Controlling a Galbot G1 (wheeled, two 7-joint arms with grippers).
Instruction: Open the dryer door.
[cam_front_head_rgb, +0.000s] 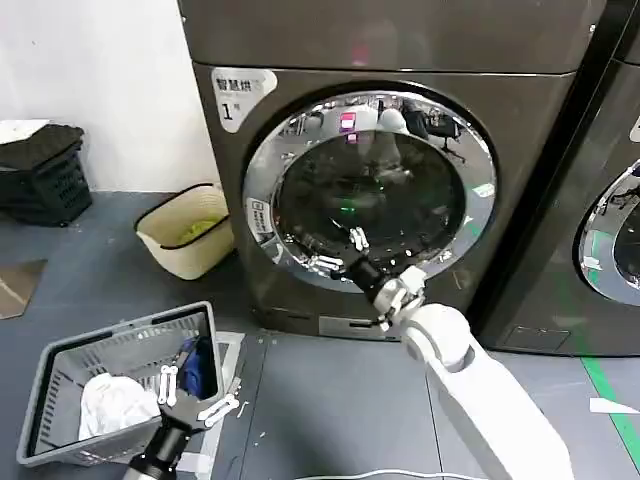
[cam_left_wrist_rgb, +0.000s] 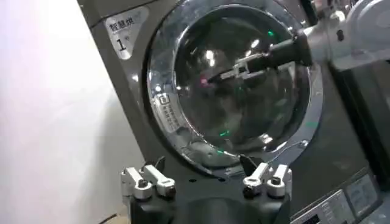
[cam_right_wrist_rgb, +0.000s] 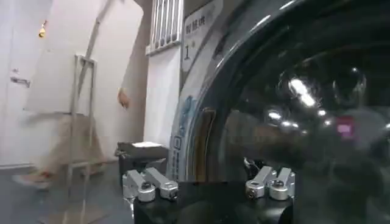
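Even indoor lighting. Bright glare spots on the wide chrome ring and dark tinted glass of the dryer door (cam_front_head_rgb: 375, 190). Right wrist background is motion-blurred.

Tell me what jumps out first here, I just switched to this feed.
The dryer door, a big chrome-ringed porthole of dark glass, dominates the middle of the head view, still shut. The right gripper is open and reaches up at the door's lower left rim. The left gripper, also open, hangs low over a grey basket on the floor at the robot's left.
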